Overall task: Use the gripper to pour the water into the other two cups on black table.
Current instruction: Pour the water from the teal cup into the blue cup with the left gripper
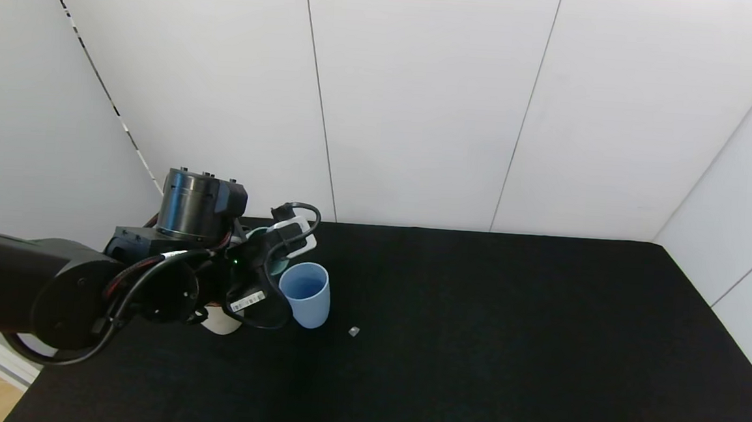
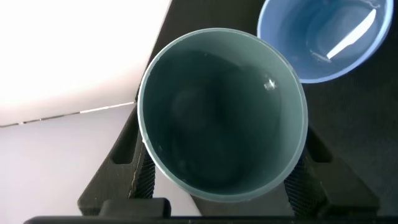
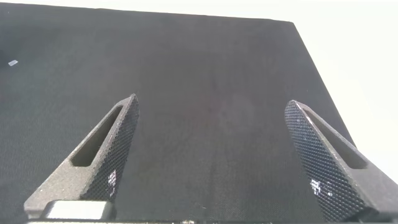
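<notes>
My left gripper [image 1: 268, 251] is shut on a teal-green tumbler [image 2: 222, 112] and holds it above the back left of the black table [image 1: 505, 343]. The tumbler's mouth faces the wrist camera, with droplets on its inner wall. The light blue cup [image 1: 305, 294] stands upright just right of the gripper and shows beside the tumbler's rim in the left wrist view [image 2: 323, 37], with a glint of water inside. The beige cup [image 1: 220, 322] stands under the arm, mostly hidden. My right gripper [image 3: 211, 155] is open and empty over bare table, out of the head view.
A tiny pale speck [image 1: 353, 331] lies on the table right of the blue cup. White wall panels stand behind and to the right. The table's left edge runs close under the left arm.
</notes>
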Motion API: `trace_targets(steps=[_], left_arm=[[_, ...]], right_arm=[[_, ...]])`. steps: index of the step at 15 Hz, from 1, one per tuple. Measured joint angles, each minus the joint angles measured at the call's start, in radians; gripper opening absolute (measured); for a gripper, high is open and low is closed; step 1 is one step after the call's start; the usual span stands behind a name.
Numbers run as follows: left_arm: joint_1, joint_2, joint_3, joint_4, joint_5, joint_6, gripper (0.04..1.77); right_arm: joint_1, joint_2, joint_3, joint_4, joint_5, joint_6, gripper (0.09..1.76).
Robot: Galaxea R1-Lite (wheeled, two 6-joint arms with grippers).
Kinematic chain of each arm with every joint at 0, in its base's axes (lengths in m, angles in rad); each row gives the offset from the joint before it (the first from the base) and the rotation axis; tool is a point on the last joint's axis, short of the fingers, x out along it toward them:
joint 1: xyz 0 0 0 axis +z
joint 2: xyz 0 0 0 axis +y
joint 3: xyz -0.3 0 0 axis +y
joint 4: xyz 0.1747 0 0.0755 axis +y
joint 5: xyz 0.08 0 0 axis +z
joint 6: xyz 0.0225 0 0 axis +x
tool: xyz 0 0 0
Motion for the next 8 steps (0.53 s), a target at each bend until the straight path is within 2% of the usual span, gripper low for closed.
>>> trace_targets(steps=[8], left_arm=[[-0.031, 0.024, -0.02, 0.0, 0.082, 0.095, 1.14]], right_arm=[[0.0, 0.0, 0.0, 0.0, 0.0, 0.0, 1.71]])
